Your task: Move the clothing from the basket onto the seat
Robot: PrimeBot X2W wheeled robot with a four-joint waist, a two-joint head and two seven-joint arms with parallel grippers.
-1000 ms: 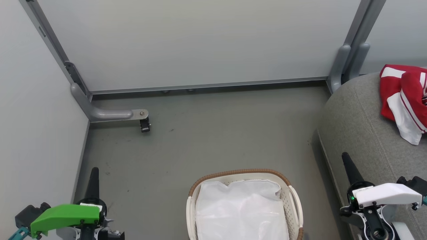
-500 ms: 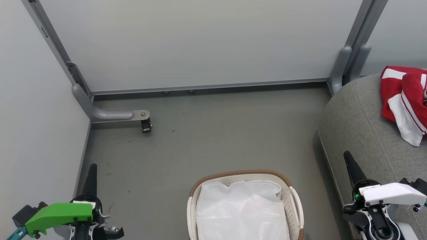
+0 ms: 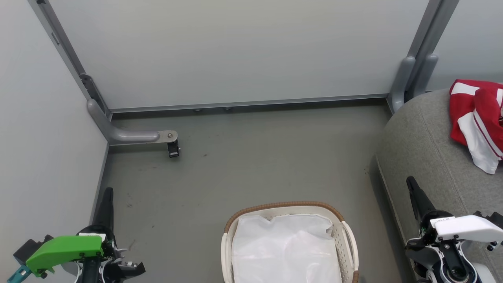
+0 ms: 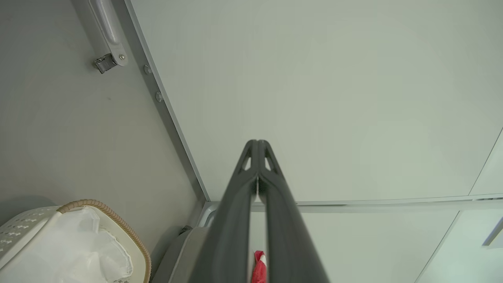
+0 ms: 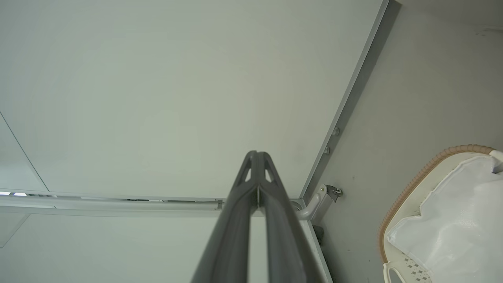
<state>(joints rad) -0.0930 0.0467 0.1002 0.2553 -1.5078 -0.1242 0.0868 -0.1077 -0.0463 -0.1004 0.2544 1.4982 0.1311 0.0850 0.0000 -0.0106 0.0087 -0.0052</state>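
The red clothing [image 3: 473,114] with white stripes lies bunched on the grey seat [image 3: 424,157] at the right edge of the head view; a sliver of the clothing [image 4: 259,271] shows between the left fingers. The cream basket [image 3: 347,243] with its brown rim stands on the floor at bottom centre, holding just a glossy white liner sheet [image 3: 285,251]. My left gripper [image 3: 107,192] is shut and empty at the lower left, well left of the basket. My right gripper [image 3: 411,181] is shut and empty at the lower right, over the seat's near edge. Both wrist views show the fingers [image 4: 257,143] [image 5: 257,154] pressed together.
Pale panel walls close off the far side and the left. A grey bracket with a small castor [image 3: 173,149] juts from the left corner onto the grey floor [image 3: 255,157]. A grey post [image 3: 412,78] stands behind the seat.
The head camera has tipped slightly, so the scene sits a little lower. Both grippers stay shut; the left one sits a little higher and further left in the view.
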